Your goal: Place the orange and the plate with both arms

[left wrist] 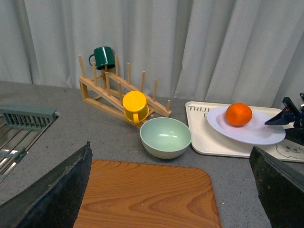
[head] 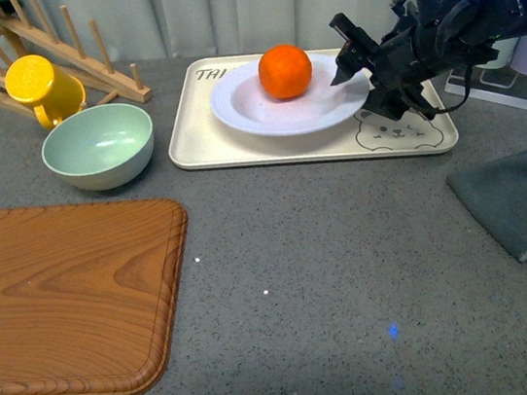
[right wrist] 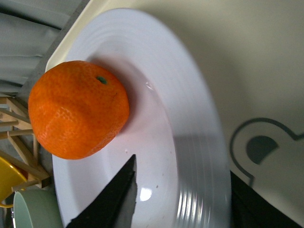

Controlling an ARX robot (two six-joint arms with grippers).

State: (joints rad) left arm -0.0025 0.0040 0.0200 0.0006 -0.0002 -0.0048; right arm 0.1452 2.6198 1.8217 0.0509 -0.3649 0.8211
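Grey speckled countertop (head: 329, 247), backed by pale curtains. Round bright orange fruit with dimpled skin and small green stem spot (head: 285, 71): resting in the well of the large round white deep plate with ridged rim (head: 261, 109), toward its far side. The plate lies on a rectangular beige tray printed with a bear outline (head: 238, 152), at the back of the counter, right of centre. Right gripper (head: 370, 79), black: at the plate's right rim, jaws parted to either side of the rim, one finger (right wrist: 111, 197) above the white surface and the other below the edge; whether they touch the plate cannot be told. Left gripper: only its two dark fingers (left wrist: 52, 194) show at the lower corners of the left wrist view, set wide apart, holding nothing, above a wood-grain cutting board with rounded corners (head: 61, 295) at front left. Pale green bowl (head: 98, 145): just left of the tray. Yellow mug (head: 40, 86): tipped against a wooden dish rack (head: 77, 57); dark green mug (left wrist: 103, 57) on the rack's pegs. Folded grey cloth (head: 524, 200): right edge of the counter.
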